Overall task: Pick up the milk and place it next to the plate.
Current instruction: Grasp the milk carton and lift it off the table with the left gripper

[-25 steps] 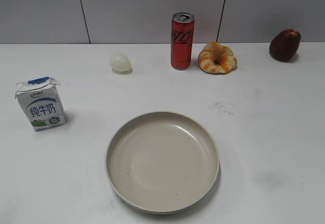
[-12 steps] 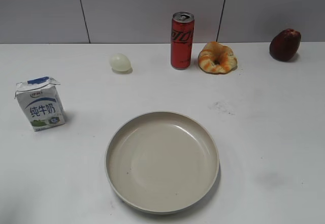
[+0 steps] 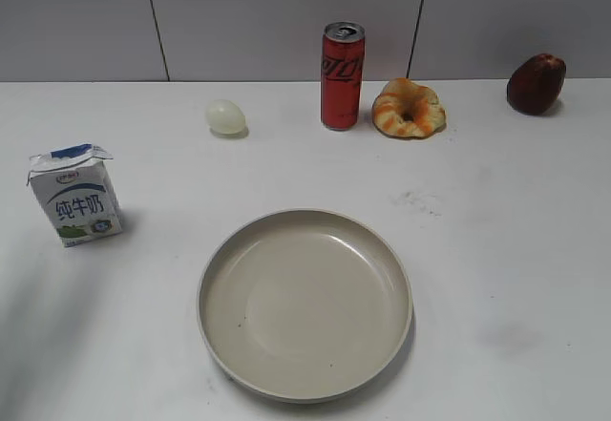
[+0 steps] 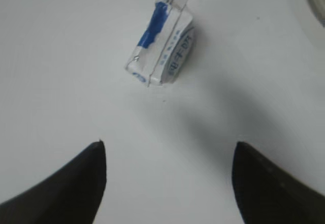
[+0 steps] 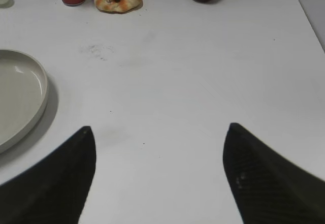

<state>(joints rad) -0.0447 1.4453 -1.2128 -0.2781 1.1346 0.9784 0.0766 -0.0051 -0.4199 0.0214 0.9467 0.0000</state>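
Observation:
The milk (image 3: 76, 196), a small white carton with a blue folded top and blue characters, stands upright at the table's left. It also shows in the left wrist view (image 4: 161, 46), beyond my left gripper (image 4: 169, 144), which is open, empty and above the table short of the carton. The plate (image 3: 305, 303), large, round and beige, lies at the front middle; its rim shows in the right wrist view (image 5: 43, 94). My right gripper (image 5: 160, 128) is open and empty over bare table right of the plate. Neither gripper shows in the exterior view.
Along the back stand a pale egg (image 3: 226, 116), a red soda can (image 3: 343, 75), a croissant-like pastry (image 3: 409, 108) and a dark red apple (image 3: 536, 83). The table's right edge (image 5: 307, 10) shows in the right wrist view.
A faint shadow has spread over the table's front left corner. The objects have not moved.

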